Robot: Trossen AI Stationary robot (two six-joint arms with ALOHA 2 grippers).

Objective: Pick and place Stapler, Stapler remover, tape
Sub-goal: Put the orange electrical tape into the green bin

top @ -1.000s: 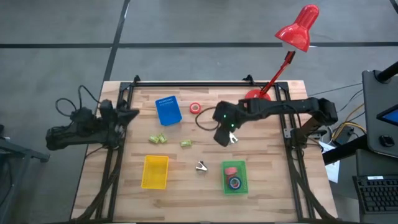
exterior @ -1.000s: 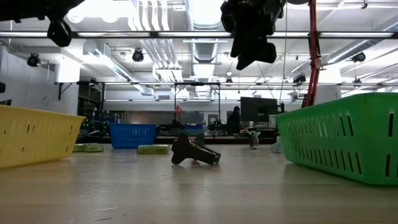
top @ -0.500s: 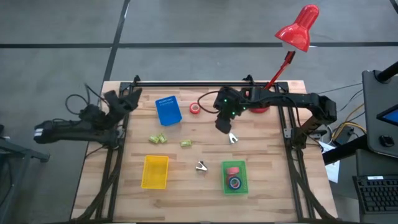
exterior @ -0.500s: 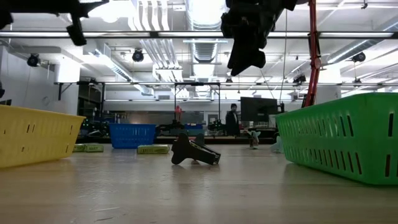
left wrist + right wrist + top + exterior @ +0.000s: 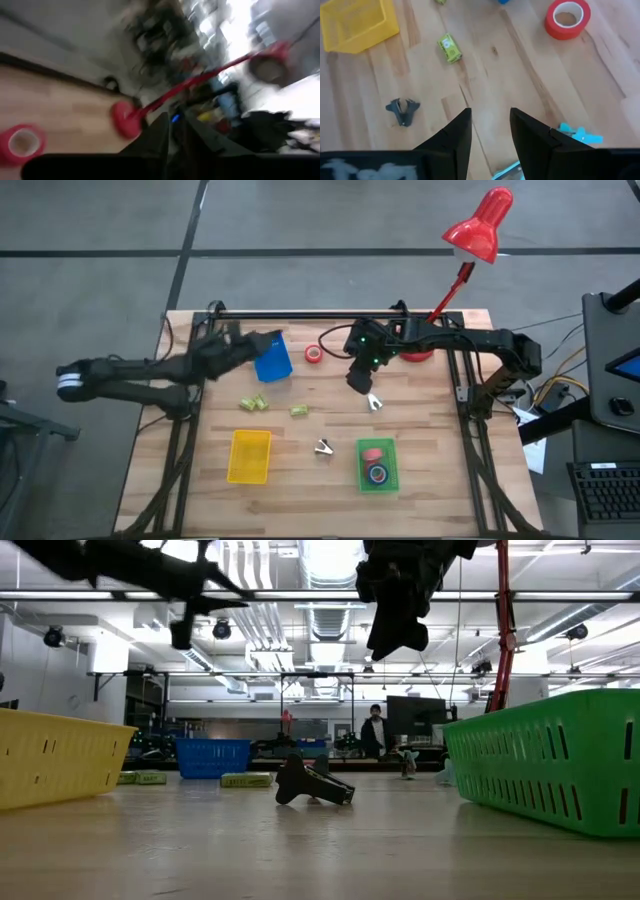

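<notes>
Wooden table (image 5: 430, 470) carries a green tray (image 5: 392, 455) with tape already inside; one red tape roll (image 5: 314, 354) lies loose near the blue tray (image 5: 271, 361), light, stiff, best pinched across its rim; right gripper (image 5: 361, 379) hovers beside it, fingers apart, empty

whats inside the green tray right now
In the high view the green tray holds a red tape roll and a blue tape roll. From the low view its wall hides the contents. Whether anything lies under the rolls cannot be seen.
</notes>
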